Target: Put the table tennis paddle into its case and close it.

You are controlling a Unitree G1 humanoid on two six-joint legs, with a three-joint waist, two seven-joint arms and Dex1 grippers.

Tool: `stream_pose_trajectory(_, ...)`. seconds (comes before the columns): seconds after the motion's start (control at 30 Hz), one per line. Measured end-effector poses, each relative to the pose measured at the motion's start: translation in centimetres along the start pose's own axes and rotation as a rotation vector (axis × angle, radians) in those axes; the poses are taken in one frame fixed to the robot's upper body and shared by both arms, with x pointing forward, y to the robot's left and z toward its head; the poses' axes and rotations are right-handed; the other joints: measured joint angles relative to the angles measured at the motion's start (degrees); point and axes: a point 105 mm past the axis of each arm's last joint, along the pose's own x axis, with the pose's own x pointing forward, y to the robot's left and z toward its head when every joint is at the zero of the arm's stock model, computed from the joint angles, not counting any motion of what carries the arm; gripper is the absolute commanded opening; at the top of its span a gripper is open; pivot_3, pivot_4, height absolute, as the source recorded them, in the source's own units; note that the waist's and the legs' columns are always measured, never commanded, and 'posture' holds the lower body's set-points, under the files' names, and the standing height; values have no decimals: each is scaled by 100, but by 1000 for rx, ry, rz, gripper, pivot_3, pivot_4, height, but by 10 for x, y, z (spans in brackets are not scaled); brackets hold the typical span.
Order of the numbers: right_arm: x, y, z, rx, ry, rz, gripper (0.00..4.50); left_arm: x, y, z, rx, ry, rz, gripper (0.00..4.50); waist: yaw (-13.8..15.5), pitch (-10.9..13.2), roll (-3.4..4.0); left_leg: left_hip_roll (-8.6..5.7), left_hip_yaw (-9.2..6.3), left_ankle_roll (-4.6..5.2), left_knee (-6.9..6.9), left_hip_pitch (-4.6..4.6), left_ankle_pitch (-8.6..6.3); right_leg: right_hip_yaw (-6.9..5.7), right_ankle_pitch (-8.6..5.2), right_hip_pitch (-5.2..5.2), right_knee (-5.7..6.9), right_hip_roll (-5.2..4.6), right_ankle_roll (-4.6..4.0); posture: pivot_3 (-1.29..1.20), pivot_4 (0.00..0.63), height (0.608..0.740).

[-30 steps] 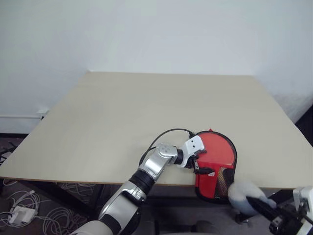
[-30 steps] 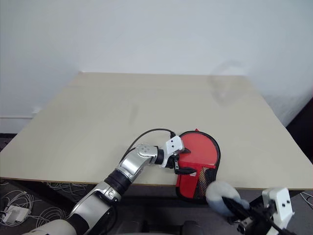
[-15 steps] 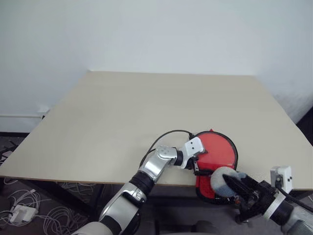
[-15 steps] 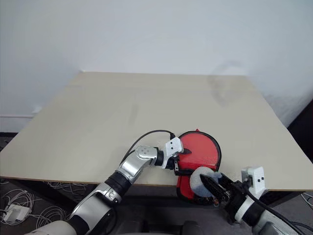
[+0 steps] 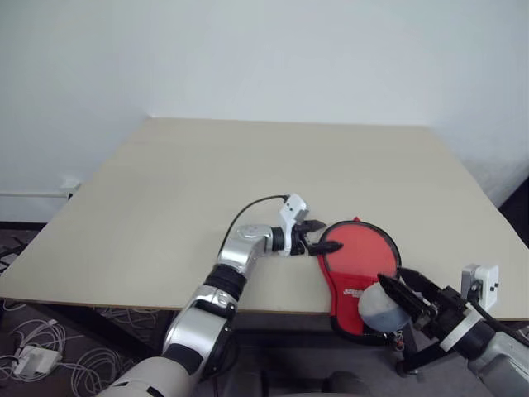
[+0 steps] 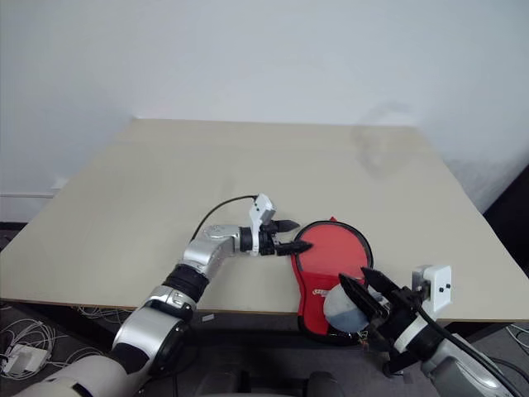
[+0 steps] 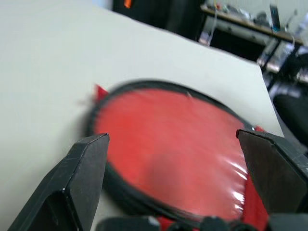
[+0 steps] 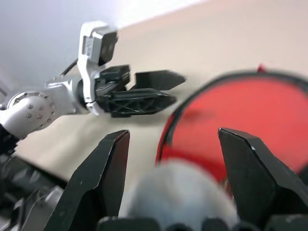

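The red case (image 5: 361, 258) with black piping lies flat at the table's near right edge, small white print on its narrow end, which overhangs the edge. Its round top (image 7: 168, 144) shows a plastic sheen in the left wrist view. The paddle is hidden. My left gripper (image 5: 332, 235) is open just left of the case's rim, empty and pointing at it. My right gripper (image 5: 393, 277) hovers over the case's narrow end with fingers spread. A whitish-grey lump (image 5: 378, 308) sits low between those fingers.
The beige table (image 5: 248, 165) stretches wide to the left and back, against a white wall. A black cable (image 5: 248, 215) loops along my left forearm. Cables and a power adapter (image 5: 33, 360) lie on the floor at the left.
My left gripper has drawn back off the case to its left rim. The case's top now lies flat. My right gripper has opened.
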Motion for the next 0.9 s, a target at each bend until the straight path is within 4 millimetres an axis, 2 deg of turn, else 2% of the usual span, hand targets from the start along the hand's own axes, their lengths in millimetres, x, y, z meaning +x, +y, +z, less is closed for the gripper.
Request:
stream_pose_trajectory(0.2, 14, -10, 28, -38, -125, -50, 3156, -19, 4, 4, -71, -20, -42, 4500, -7, 9, -7, 0, 1, 1, 0, -1, 1, 2, 2, 0, 9, 1, -1, 0, 0, 728)
stream_pose_trajectory(0.37, 32, -16, 55, -79, -244, -83, 3156, -51, 14, 19, 25, -5, -30, 4500, -27, 26, -9, 0, 4, 1, 1, 0, 3, 9, 0, -6, 39, 4, -1, 0, 0, 728)
stream_pose_trajectory(0.47, 44, -18, 65, -72, -281, -87, 3156, -68, 15, 21, 76, 18, -22, 4500, -23, 30, -6, 0, 6, 1, 3, -1, 2, 11, 0, -5, 39, 3, -1, 0, 0, 728)
stream_pose_trajectory(0.6, 56, -20, 74, -85, -298, -87, 3156, -87, 10, 9, 55, 51, -37, 4500, -23, 35, -1, 1, 7, 1, 4, -2, 3, 11, 0, -6, 42, 2, -1, 0, 0, 728)
stream_pose_trajectory(0.9, 72, -30, 71, -86, -266, -105, 3156, -97, 1, -9, 18, 68, 3, 4500, -25, 39, 4, 1, 8, 1, 7, -1, 3, 12, 1, -6, 48, 3, 1, 0, 0, 728)
